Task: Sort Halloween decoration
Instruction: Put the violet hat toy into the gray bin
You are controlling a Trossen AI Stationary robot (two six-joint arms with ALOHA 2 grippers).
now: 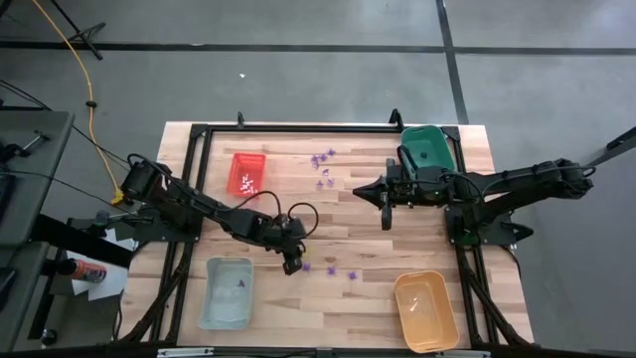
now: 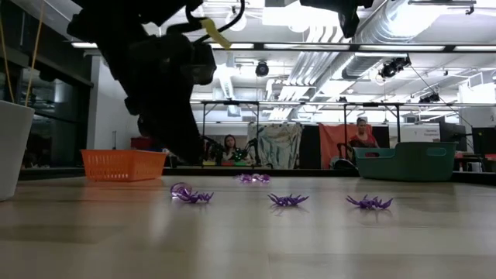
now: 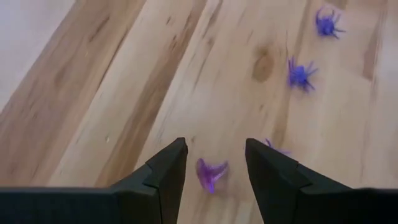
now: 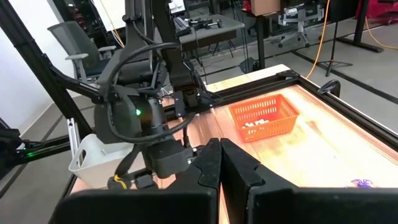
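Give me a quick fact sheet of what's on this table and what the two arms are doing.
Table: wooden table
Trays: red tray holding whitish pieces; green tray; pale blue tray holding one purple piece; orange tray
Loose pieces: purple spiders far group; another row near the left gripper
Left gripper: open, straddling a purple spider
Right gripper: shut, mid-table, holding nothing visible

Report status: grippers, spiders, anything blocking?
Left gripper open, low over a purple spider between its fingers. Right gripper shut, waiting mid-table. More purple spiders loose on table; nothing blocking.
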